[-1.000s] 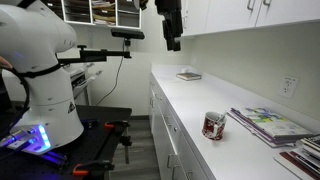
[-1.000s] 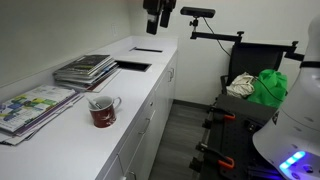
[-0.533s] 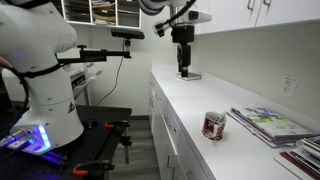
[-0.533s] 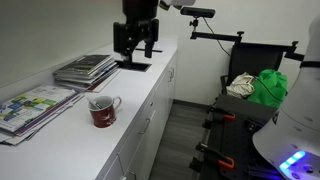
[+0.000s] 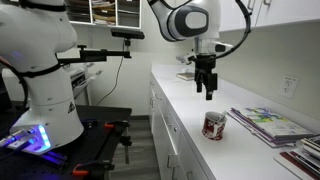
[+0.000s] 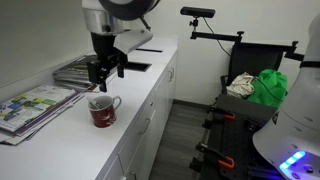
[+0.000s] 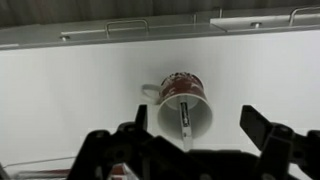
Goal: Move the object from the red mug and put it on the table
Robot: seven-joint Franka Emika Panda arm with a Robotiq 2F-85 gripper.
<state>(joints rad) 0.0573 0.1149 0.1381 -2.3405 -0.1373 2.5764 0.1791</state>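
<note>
The red mug (image 5: 213, 125) (image 6: 104, 111) (image 7: 185, 103) stands on the long white table (image 5: 190, 105) (image 6: 60, 135) (image 7: 70, 90); it is dark red with white markings and a white inside. A slim light-coloured marker-like object (image 7: 185, 118) (image 6: 97, 101) leans inside it, its top above the rim. My gripper (image 5: 207, 89) (image 6: 99, 76) (image 7: 195, 125) hangs open and empty above the mug. In the wrist view its two fingers flank the mug's mouth.
Stacked magazines lie beside the mug (image 5: 268, 124) (image 6: 84, 69), with more at the table's end (image 6: 30, 105). A flat dark item (image 5: 184, 76) (image 6: 132, 66) lies further along the table. White drawers (image 5: 165, 140) run beneath. A black stand (image 5: 95, 125) is on the floor side.
My arm has moved a little sideways and come down over the red mug. The mug and marker have not moved.
</note>
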